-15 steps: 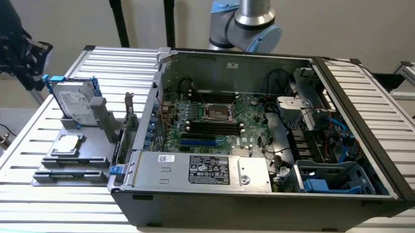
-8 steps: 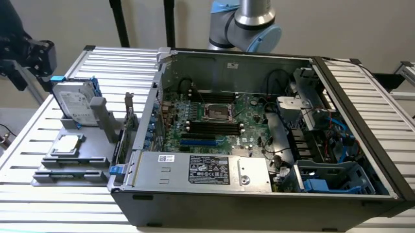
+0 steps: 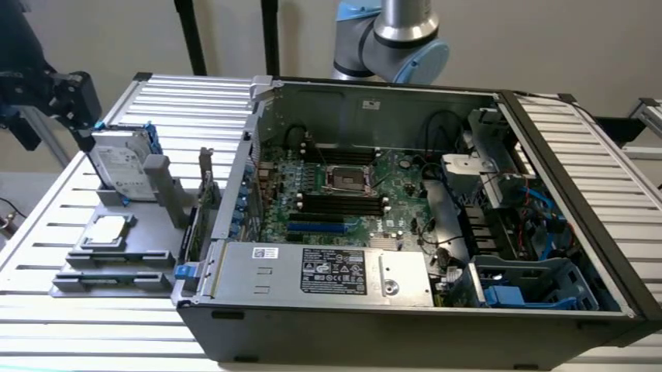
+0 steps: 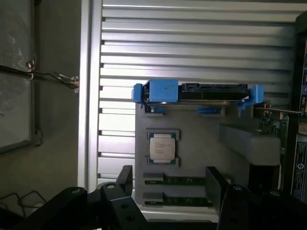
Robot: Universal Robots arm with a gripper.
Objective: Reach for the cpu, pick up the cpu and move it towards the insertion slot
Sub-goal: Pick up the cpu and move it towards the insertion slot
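The cpu [image 4: 161, 146] is a small silver-grey square lying flat in a recess of a grey holder [image 4: 201, 143]; in the exterior view the cpu [image 3: 107, 231] sits left of the computer case. My gripper [image 4: 168, 175] hangs above the holder, open, with its two black fingers [image 4: 125, 175] wide apart and nothing between them. It is apart from the cpu. At the exterior view's upper left, the dark gripper [image 3: 73, 108] stands above the holder's far end. The insertion slot [image 3: 349, 180] is a silver-framed square socket with a dark centre on the green motherboard inside the case.
A hard drive with blue rails [image 4: 196, 92] stands upright on the holder beyond the cpu. Two memory sticks [image 4: 177, 181] lie in the holder's near grooves. The open computer case [image 3: 414, 310] has tall walls. A slatted metal table [image 3: 62, 333] carries everything.
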